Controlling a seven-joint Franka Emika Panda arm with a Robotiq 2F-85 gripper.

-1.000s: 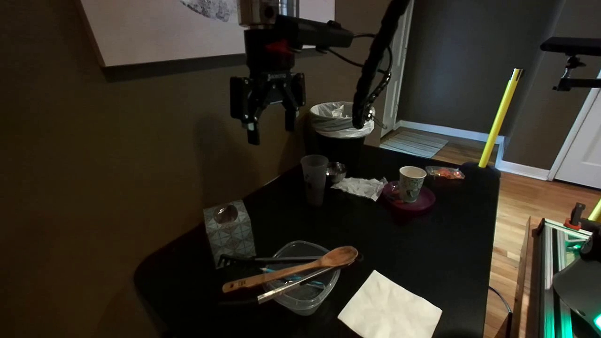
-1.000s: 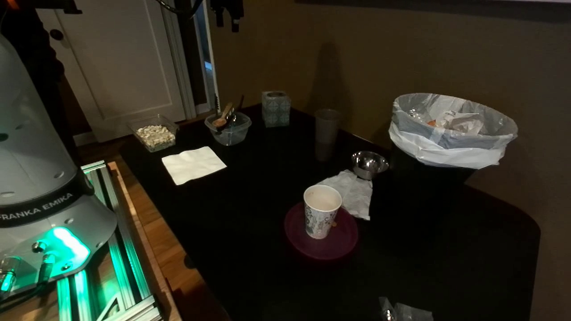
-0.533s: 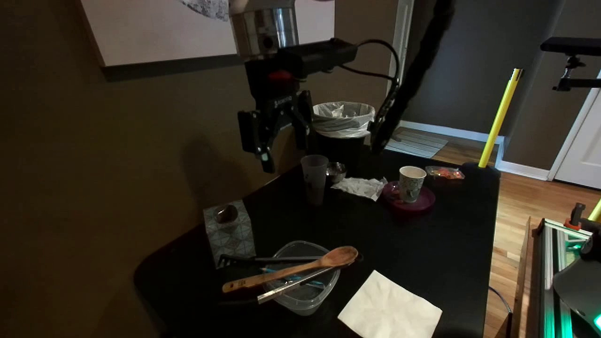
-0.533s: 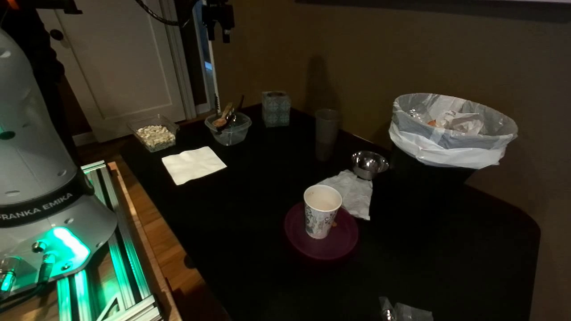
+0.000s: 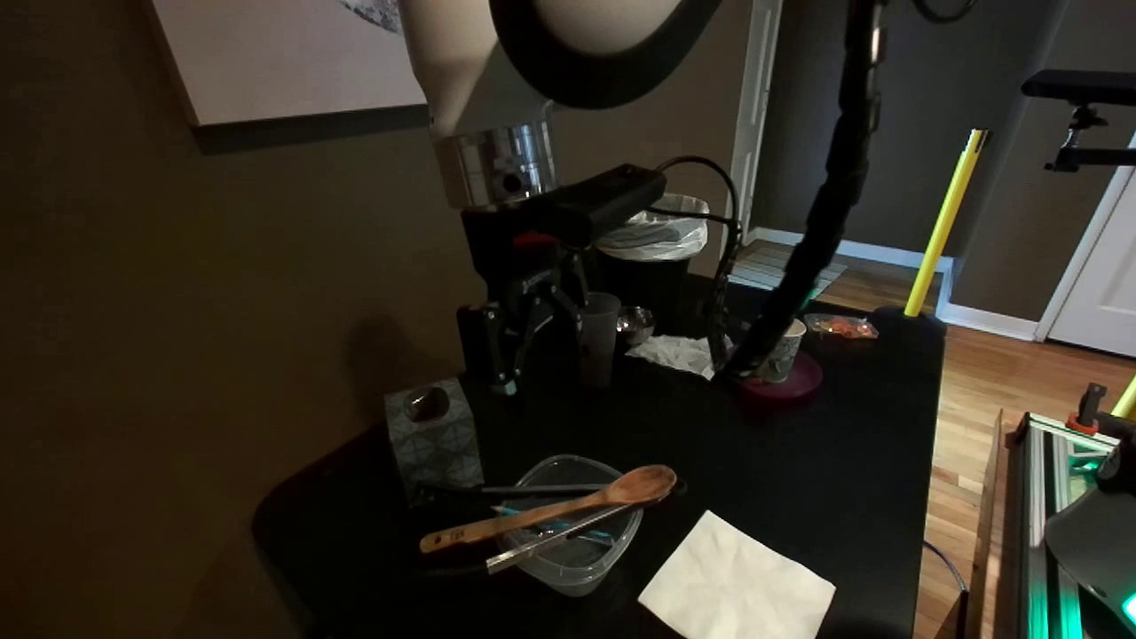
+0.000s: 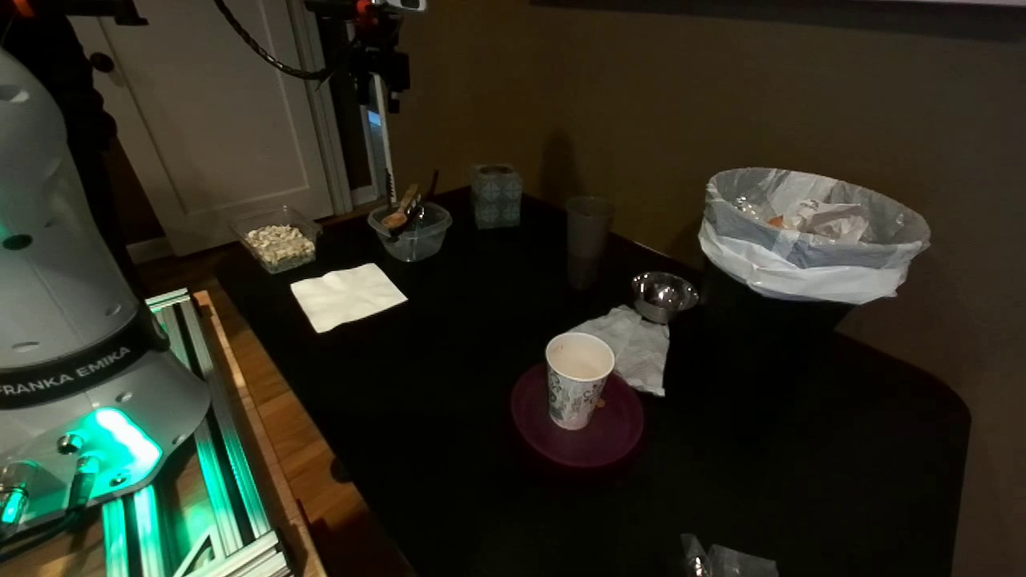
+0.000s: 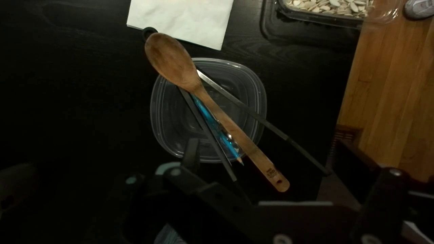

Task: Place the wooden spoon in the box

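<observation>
patterned box [image 5: 435, 444]: at the left in an exterior view, standing on the black table [image 5: 701, 435], with a round hole in its top
gripper [image 5: 542, 377]: up in the air over the table, its 2 fingers spread apart
wooden spoon [image 5: 555, 512]: nearer than the box, lying across the top of the clear tub [image 5: 572, 579], handle to the left, wide end to the right, both ends past the rim
clear tub: under the spoon; 2 long thin tools [image 7: 262, 120] lie across it too, and a blue pencil [image 7: 230, 147] is just beside the spoon
cloudy cup [image 5: 602, 346]: far side, upright
white napkin [image 5: 737, 581]: near side, right of the tub, flat
paper cup [image 5: 784, 357]: right, far side, upright on the purple plate [image 5: 803, 383]
</observation>
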